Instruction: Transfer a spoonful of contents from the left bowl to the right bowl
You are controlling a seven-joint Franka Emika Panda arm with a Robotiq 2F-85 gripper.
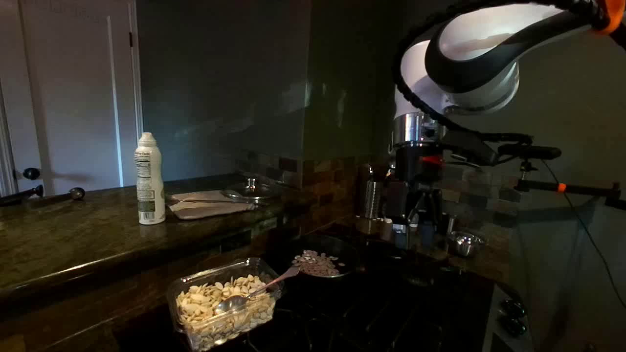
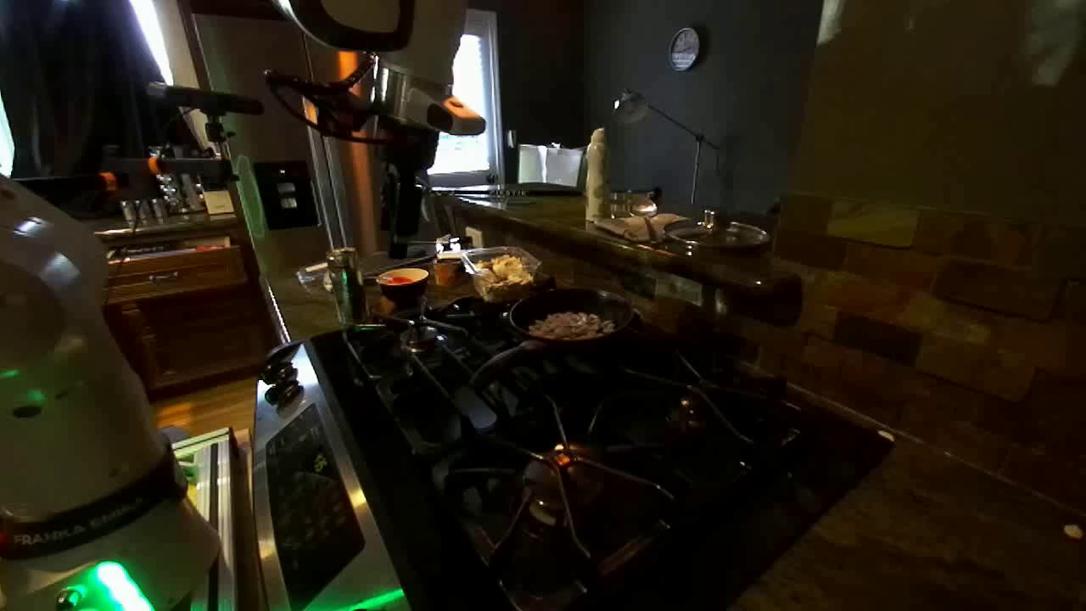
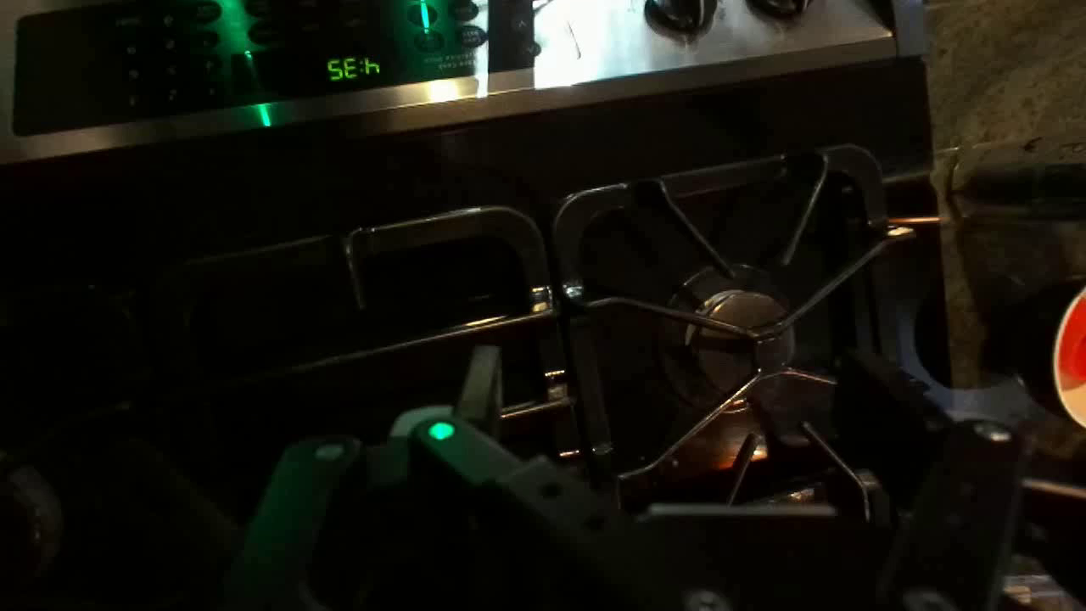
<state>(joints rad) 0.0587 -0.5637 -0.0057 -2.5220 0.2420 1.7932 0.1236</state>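
A clear plastic container (image 1: 222, 315) full of pale seeds stands beside the stove; it also shows in an exterior view (image 2: 502, 273). A metal spoon (image 1: 233, 304) lies on the seeds with its handle over the rim toward the pan. A dark pan (image 1: 349, 252) with a few seeds (image 1: 315, 262) sits on the stove, also seen in an exterior view (image 2: 624, 312). My gripper (image 3: 683, 382) is in the air above the stove, apart from container, spoon and pan. Its fingers are wide apart with nothing between them. No spoon or seeds show in the wrist view.
A white bottle (image 1: 149, 183), a folded cloth (image 1: 210, 209) and a glass lid (image 1: 252, 191) stand on the raised counter. A bowl with red contents (image 2: 403, 284) and a metal cylinder (image 2: 345, 287) stand near the container. A metal bowl (image 1: 466, 243) is beyond the stove. Grates (image 3: 768, 335) cover the burners.
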